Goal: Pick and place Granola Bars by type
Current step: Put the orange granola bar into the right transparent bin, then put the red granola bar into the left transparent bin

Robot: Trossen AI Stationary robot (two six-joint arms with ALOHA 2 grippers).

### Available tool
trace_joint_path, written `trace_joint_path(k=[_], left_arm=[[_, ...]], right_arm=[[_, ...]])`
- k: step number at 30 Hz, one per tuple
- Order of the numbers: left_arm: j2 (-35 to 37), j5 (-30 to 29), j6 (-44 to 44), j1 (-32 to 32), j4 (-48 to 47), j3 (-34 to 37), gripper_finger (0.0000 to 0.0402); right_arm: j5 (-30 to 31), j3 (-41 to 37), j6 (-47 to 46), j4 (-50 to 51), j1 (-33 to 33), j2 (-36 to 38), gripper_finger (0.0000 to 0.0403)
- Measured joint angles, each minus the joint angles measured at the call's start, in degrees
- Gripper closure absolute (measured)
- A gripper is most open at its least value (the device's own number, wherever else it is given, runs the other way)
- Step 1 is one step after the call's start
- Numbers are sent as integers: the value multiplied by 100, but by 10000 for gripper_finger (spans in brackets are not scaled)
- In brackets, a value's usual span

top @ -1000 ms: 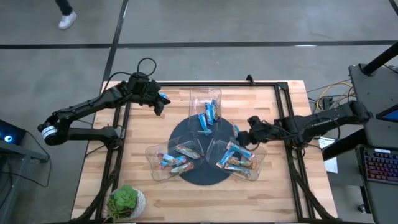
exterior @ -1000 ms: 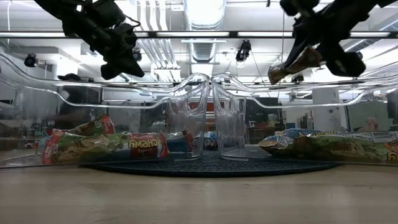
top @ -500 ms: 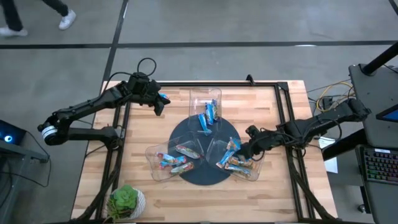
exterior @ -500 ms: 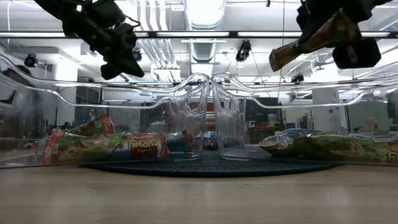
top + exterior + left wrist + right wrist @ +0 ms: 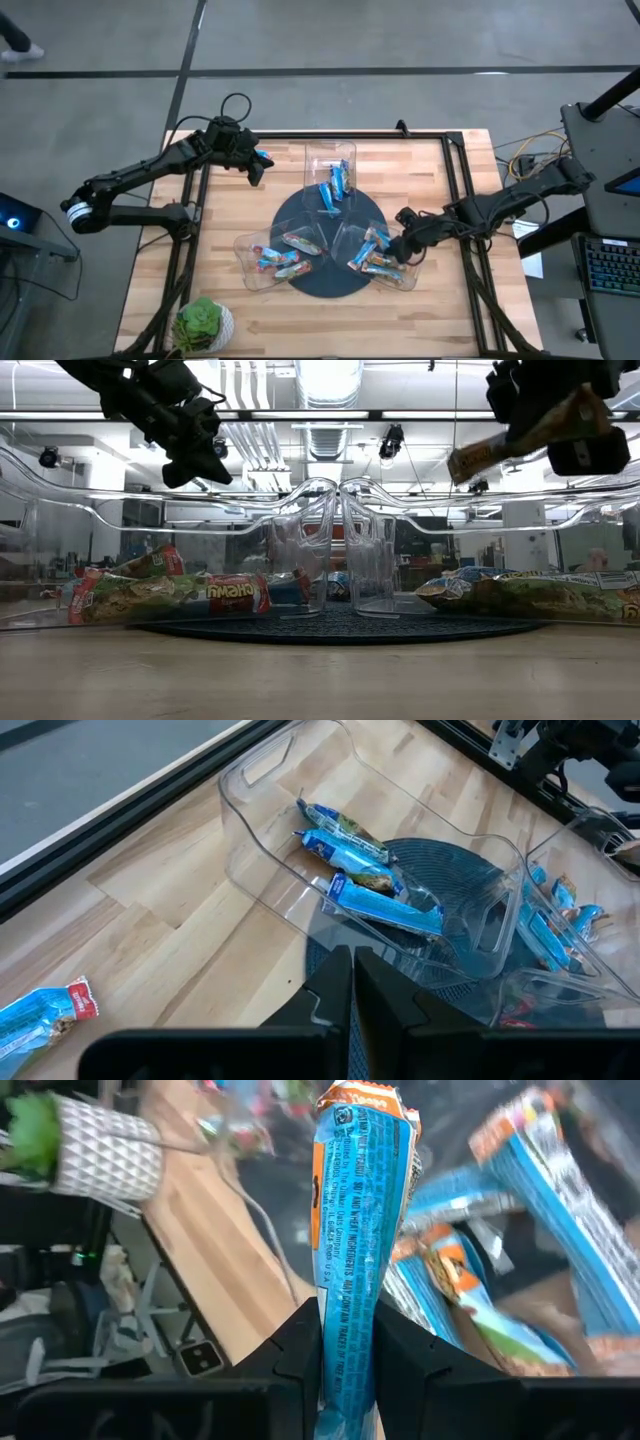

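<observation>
One bar gripped, hanging over the right-hand tray.

Right gripper is closed on a granola bar above the right tray, which already holds bars. Risk: release near the rim may drop it onto the table. Left gripper waits closed, empty, by a stray bar.

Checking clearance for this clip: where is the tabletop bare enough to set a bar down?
Bare wood table along the front edge between the potted plant and the right corner, and beside the back tray. Crowded mid-table: three clear trays ring the dark mat, with the right gripper over one.
</observation>
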State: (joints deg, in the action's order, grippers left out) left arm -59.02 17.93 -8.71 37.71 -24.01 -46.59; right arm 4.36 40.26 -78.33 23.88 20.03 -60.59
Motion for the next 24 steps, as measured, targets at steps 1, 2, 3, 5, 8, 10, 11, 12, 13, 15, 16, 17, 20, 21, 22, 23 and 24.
trace_joint_path(k=[1, 2, 3, 5, 8, 10, 11, 12, 13, 15, 16, 17, 20, 21, 22, 23, 24], left_arm=[[0, 0, 0, 0, 0, 0, 401], [0, 0, 0, 0, -2, 0, 401], [0, 2, 0, 0, -2, 0, 401], [0, 0, -1, 0, -1, 0, 401], [0, 0, -3, 0, 0, 0, 401], [0, 0, -4, 0, 0, 2, 401], [0, 0, -4, 0, 1, 2, 401], [0, 1, -4, 0, 0, 2, 401], [0, 0, -7, 2, 0, 2, 401], [0, 0, -11, 4, 0, 2, 401], [0, 0, -11, 4, 3, 2, 401], [0, 0, -12, 4, -2, 2, 401], [0, 0, -11, 4, 0, 2, 401], [0, 0, -11, 4, -2, 2, 401], [0, 0, -11, 4, 0, 2, 401], [0, 0, -11, 4, 3, 2, 401], [0, 0, -11, 4, 0, 2, 401]], right_arm=[[-47, -3, -51, 33, 0, -30, 339], [-140, -10, -94, 54, 0, -65, 339], [-223, -10, -123, 66, 0, -129, 339], [-397, -10, -219, 69, 0, -294, 339], [-684, -9, -271, 75, 0, -598, 328], [-811, 16, -271, 81, 0, -801, 312], [-862, 43, -271, 75, -1, -883, 303], [-876, 73, -269, 60, -2, -954, 293], [-894, 97, -268, 61, -2, -1017, 282], [-896, 144, -270, 68, -2, -1122, 262], [-897, 174, -238, 77, -2, -1158, 253], [-898, 198, -175, 78, -2, -1186, 245], [-831, 245, 11, 77, 0, -1232, 225], [-780, 250, 32, 78, -1, -1232, 221], [-723, 251, 35, 85, -3, -1218, 218], [-697, 264, 35, 82, -4, -1202, 216], [-679, 280, 35, 62, -4, -1190, 215]])
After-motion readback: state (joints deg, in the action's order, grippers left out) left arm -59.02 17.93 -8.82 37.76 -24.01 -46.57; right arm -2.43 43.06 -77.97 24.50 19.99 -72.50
